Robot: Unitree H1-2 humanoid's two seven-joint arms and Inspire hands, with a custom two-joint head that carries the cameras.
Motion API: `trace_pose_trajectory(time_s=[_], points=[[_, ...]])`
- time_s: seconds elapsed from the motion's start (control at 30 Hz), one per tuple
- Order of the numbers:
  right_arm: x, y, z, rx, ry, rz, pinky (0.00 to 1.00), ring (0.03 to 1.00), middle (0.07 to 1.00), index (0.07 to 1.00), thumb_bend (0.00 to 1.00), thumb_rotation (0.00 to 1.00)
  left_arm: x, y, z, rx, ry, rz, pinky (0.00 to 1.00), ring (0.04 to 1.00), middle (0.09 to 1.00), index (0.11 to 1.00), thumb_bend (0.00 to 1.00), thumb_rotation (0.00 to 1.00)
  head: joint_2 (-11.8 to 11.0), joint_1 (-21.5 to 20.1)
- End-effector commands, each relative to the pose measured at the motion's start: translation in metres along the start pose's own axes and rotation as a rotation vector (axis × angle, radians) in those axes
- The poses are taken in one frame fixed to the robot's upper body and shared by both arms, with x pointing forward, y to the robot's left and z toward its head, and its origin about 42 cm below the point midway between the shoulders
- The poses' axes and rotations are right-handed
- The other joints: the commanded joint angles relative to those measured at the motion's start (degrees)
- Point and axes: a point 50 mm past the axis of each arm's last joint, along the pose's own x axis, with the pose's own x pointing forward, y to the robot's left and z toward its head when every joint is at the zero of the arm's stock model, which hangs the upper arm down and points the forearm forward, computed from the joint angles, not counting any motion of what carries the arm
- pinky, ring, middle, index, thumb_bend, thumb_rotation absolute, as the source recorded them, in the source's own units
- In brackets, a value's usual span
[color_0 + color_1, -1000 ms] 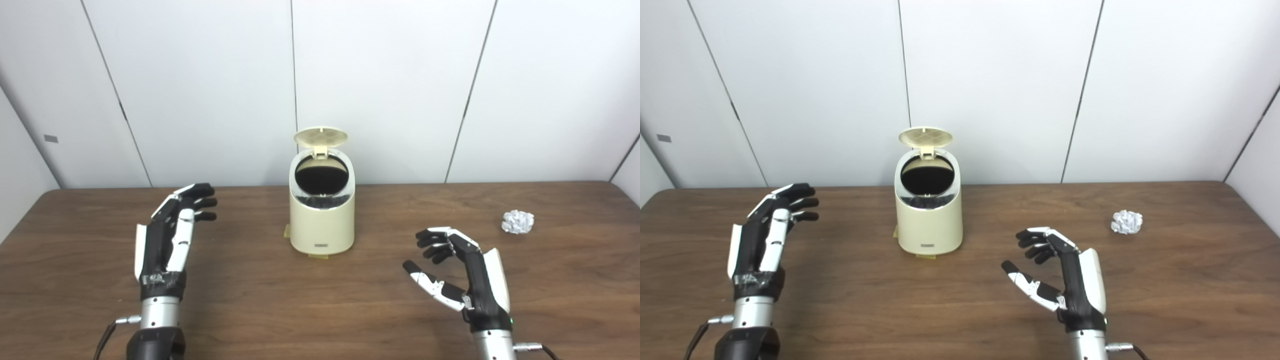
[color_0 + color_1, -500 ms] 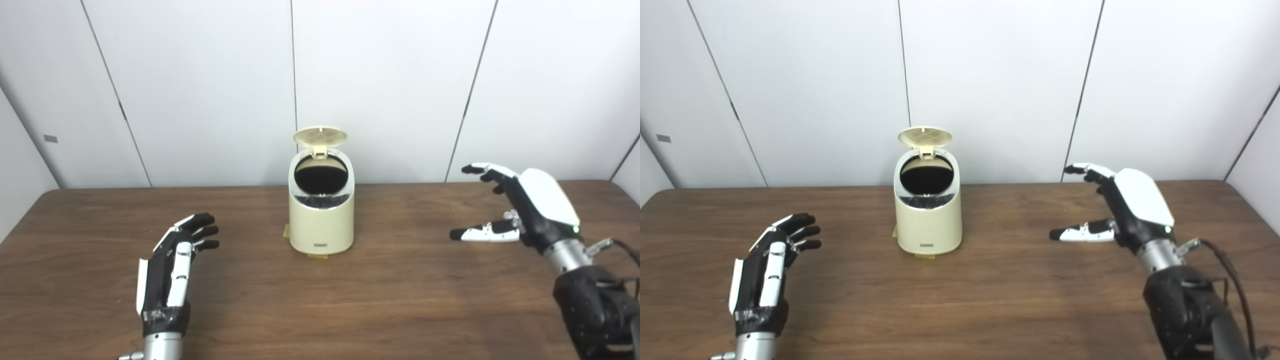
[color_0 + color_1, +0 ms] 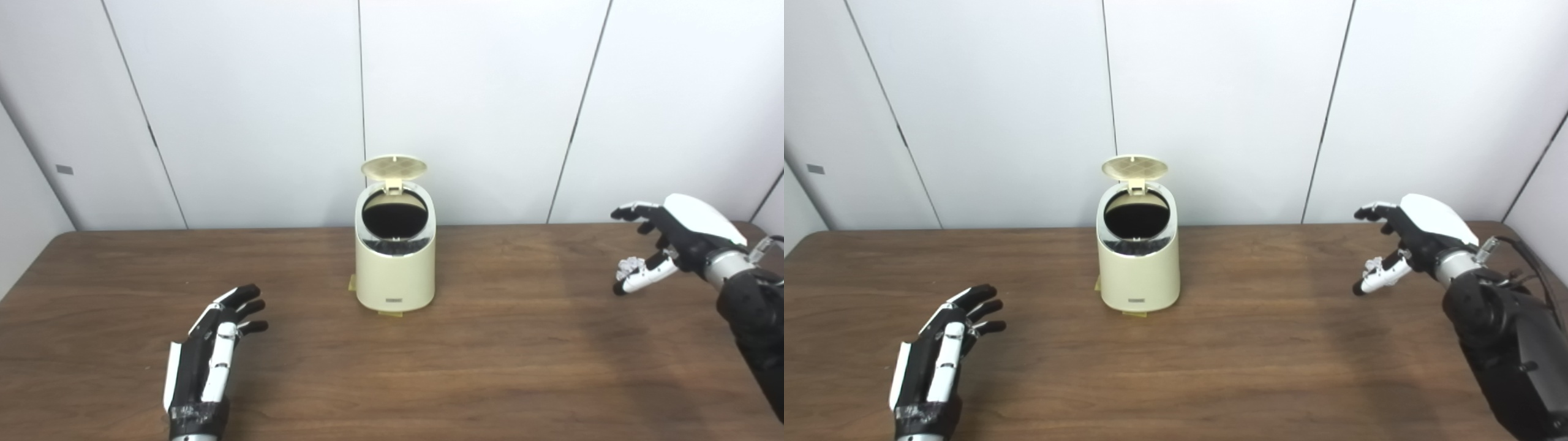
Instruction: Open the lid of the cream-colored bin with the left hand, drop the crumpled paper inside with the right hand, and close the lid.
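Note:
The cream-colored bin stands at the middle back of the brown table, its round lid tipped up and its dark mouth showing. The crumpled paper is a small silvery-white ball at the far right, mostly hidden behind my right hand. That hand hovers open just over the ball, fingers spread, thumb in front of it. My left hand hovers half open on its side near the front left, well away from the bin, holding nothing.
A small yellowish pad pokes out from under the bin's base. White wall panels rise right behind the table's back edge. My dark right forearm crosses the table's right end.
My right hand has swung from the front middle out to the right and now sits over the paper ball. My left hand has drawn back toward the front edge. The bin's lid stays up.

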Motion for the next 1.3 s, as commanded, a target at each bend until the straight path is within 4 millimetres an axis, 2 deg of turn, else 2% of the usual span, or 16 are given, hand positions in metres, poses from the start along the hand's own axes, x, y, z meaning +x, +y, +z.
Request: trace_pose_trajectory(time_s=[0.0, 0.2, 0.4, 0.53, 0.93, 1.13, 1.27], points=[[0.009, -0.035, 0.001, -0.072, -0.023, -0.086, 0.57, 0.738, 0.805, 0.771, 1.0, 0.18, 0.01, -0.002, 0.017, -0.008, -0.08, -0.02, 0.65, 0.769, 0.796, 0.765, 0.36, 0.66, 0.1, -0.4], [0.025, -0.027, -0.008, -0.123, 0.024, -0.038, 0.62, 0.799, 0.84, 0.752, 1.0, 0.2, 0.011, -0.002, 0.017, -0.019, -0.08, -0.022, 0.66, 0.767, 0.793, 0.762, 0.41, 0.64, 0.3, -0.2], [0.036, -0.02, -0.009, -0.167, 0.048, -0.012, 0.58, 0.756, 0.82, 0.737, 1.0, 0.21, 0.011, 0.0, 0.017, -0.014, -0.088, -0.03, 0.65, 0.767, 0.792, 0.758, 0.45, 0.59, 0.4, -0.1], [0.038, -0.016, -0.005, -0.168, 0.054, 0.001, 0.62, 0.801, 0.837, 0.748, 0.97, 0.2, 0.011, 0.0, 0.019, -0.005, -0.088, -0.028, 0.64, 0.762, 0.79, 0.759, 0.46, 0.59, 0.4, 0.0], [0.053, -0.012, 0.0, -0.23, 0.027, 0.016, 0.61, 0.761, 0.801, 0.723, 0.96, 0.24, 0.007, 0.003, 0.021, 0.01, -0.091, -0.012, 0.62, 0.749, 0.781, 0.751, 0.42, 0.55, 0.6, 0.7], [0.064, -0.011, -0.002, -0.27, 0.02, 0.032, 0.61, 0.747, 0.775, 0.715, 0.95, 0.23, 0.006, 0.007, 0.022, -0.01, -0.109, 0.001, 0.62, 0.746, 0.771, 0.739, 0.42, 0.52, 0.5, 0.9], [0.07, -0.011, -0.003, -0.278, 0.024, 0.051, 0.57, 0.708, 0.753, 0.718, 0.94, 0.22, 0.006, 0.009, 0.024, -0.004, -0.115, 0.008, 0.61, 0.737, 0.766, 0.735, 0.42, 0.53, 0.5, 1.2]])
